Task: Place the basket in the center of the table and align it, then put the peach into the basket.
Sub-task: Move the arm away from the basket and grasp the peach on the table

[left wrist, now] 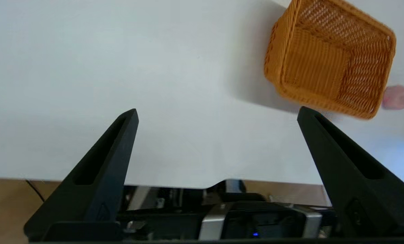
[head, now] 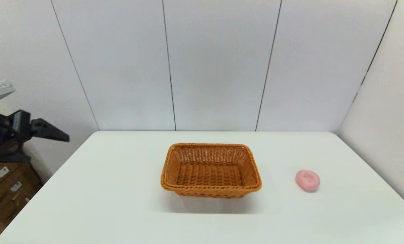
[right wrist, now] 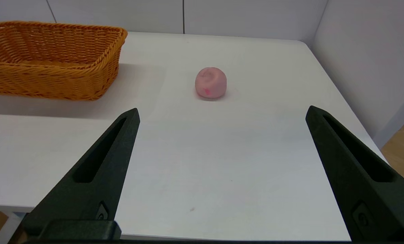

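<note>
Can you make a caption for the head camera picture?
Empty basket sits mid-table, peach waiting at its right.

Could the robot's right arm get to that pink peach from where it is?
Probably yes. The right gripper is open and faces the peach across bare table; the basket stands off to the side.

Plain white panelled walls (head: 218, 64) with thin dark seams enclose the scene; stacked brown cardboard boxes (head: 5, 189) sit at left.
</note>
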Robot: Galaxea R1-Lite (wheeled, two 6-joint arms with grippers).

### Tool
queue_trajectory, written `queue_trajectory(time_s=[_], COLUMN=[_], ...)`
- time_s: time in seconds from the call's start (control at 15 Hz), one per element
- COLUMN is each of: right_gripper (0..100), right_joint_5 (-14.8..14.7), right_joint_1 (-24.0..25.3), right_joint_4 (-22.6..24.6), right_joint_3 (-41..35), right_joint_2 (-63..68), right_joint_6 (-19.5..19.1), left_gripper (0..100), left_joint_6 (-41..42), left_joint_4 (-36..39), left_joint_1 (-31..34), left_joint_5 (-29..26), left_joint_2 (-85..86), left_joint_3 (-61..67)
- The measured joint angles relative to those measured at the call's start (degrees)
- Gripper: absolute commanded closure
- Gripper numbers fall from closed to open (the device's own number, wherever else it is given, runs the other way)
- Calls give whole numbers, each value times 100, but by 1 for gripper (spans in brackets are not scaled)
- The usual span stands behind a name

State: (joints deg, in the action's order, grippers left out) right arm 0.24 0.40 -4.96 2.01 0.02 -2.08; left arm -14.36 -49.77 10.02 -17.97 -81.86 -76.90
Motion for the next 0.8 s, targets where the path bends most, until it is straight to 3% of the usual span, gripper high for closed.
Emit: queue_trajectory(time_s=[0.53, 0.8], right_gripper=[0, 0], right_joint_5=[-4, -46], right_joint_1=[0, 1], right_joint_4=[-2, -2], right_joint_3=[0, 0], right_joint_2=[0, 0], right_joint_6=[5, 9], left_gripper=[0, 0], left_joint_6=[803, 852], left_joint_4=[254, 160], left_joint_1=[262, -252], left_joint_5=[-13, 9], left_joint_2=[4013, 5226], left_joint_3=[2693, 3487])
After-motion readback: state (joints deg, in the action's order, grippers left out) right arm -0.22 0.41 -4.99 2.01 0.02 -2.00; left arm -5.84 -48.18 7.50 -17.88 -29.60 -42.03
